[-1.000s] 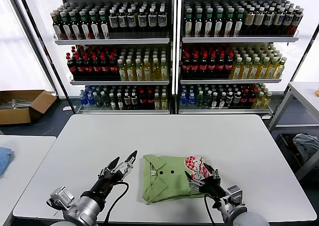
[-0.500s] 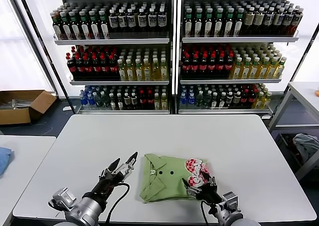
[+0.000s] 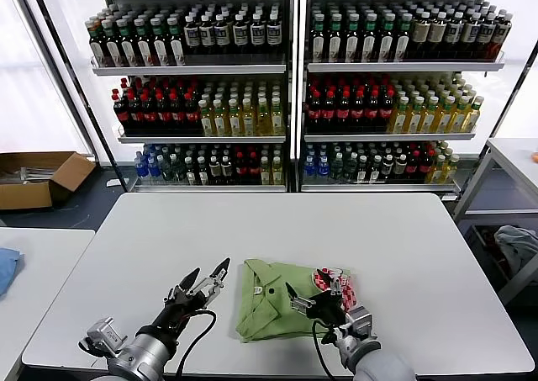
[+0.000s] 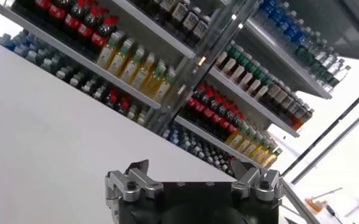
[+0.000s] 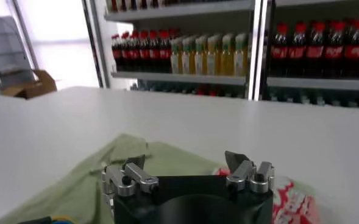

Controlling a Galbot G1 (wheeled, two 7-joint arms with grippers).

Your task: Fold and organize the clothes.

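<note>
Shelves (image 3: 290,87) of bottles fill the back wall, and the white counter (image 3: 277,230) stretches wide in front. On its near middle lies the light green polo shirt (image 3: 269,309), folded, collar and dark buttons up, checkered logo at its right edge. The right end effector (image 3: 315,298) hangs over the shirt's right half, fingers spread, gripping nothing. The left end effector (image 3: 206,277) hovers just beside the shirt's left edge, also wide open.

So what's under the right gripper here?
The folded green shirt on the white table. The open right gripper hangs over its logo, covering part of it. It isn't touching the shirt.
</note>
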